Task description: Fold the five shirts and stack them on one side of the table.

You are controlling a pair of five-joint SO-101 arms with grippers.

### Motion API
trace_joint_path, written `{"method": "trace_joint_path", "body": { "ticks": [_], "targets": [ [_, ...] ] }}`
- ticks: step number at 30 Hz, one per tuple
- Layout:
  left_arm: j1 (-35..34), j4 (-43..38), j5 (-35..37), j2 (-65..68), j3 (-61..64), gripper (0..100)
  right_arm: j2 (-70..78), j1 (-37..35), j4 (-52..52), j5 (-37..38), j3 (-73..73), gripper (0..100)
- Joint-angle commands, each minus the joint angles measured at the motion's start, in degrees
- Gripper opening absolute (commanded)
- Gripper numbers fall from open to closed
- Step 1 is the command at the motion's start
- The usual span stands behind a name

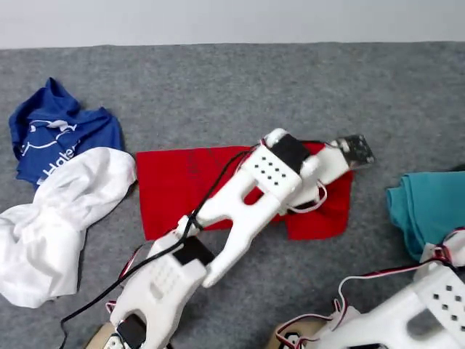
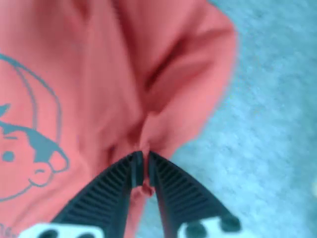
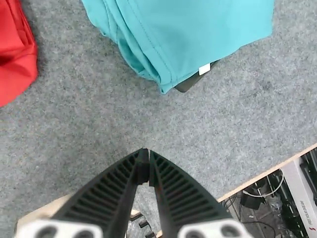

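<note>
Pinching red cloth: the left gripper (image 2: 141, 159) has its jaws clamped on a raised fold of the red shirt (image 1: 182, 189), a sliver of red showing between the ribbed fingers (image 2: 111, 186). The red shirt lies spread roughly flat in the middle of the table (image 1: 218, 80), print side visible in the left wrist view. The left arm (image 1: 247, 203) stretches from the near edge across the shirt toward its far right corner. The right gripper (image 3: 147, 157) hangs over bare grey table surface near the near right corner, jaws together with nothing between them. The teal shirt (image 1: 429, 207) sits folded at the right edge, with something dark (image 3: 190, 83) poking out from under it, can't tell what. The blue shirt (image 1: 58, 134) is crumpled toward the far left corner. The white shirt (image 1: 58, 218) is crumpled along the left edge, its far end overlapping the blue one and its side just beside the red shirt's left edge.
</note>
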Motion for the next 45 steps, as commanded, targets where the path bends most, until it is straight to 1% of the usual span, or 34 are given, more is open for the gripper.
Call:
{"method": "trace_joint_path", "body": {
  "ticks": [1,6,11,16,18,23,26,29,32,38,45],
  "targets": [
    [3.87,1.41,0.18,-9.23,7.69,0,-0.75,-1.63,-0.22,0.44,-0.18,0.9],
    [7.65,1.32,0.18,-13.54,13.67,0,-0.75,-5.58,0.04,0.18,-0.18,0.9],
    [7.47,1.41,0.44,-15.56,14.02,1,-0.75,-7.43,0.22,0.09,-0.18,0.9],
    [7.38,1.41,1.49,-20.40,15.96,15,-0.75,-7.52,0.13,0.26,-0.18,0.9],
    [7.38,1.41,1.85,-22.51,16.48,18,-0.84,-7.52,0.22,0.35,-0.18,0.9],
    [6.51,1.23,1.67,-25.93,16.57,18,-1.10,-7.43,0.31,0.44,-0.18,0.9],
    [2.64,-1.32,1.76,-25.49,16.48,17,-1.10,-7.34,0.31,0.44,-0.18,0.9],
    [-2.02,-4.75,1.67,-23.74,16.48,13,-1.10,-7.34,0.31,0.44,-0.18,0.9],
    [-4.40,-6.86,1.67,-21.27,16.48,11,-1.10,-7.34,0.31,0.44,-0.18,0.9],
    [-3.60,-8.88,2.02,-17.67,16.40,15,-1.19,-7.25,0.31,0.44,3.52,0.9],
    [-3.25,-15.12,2.02,-13.89,16.40,15,-1.19,-7.25,1.10,0.44,4.31,0.9]
  ]
}}
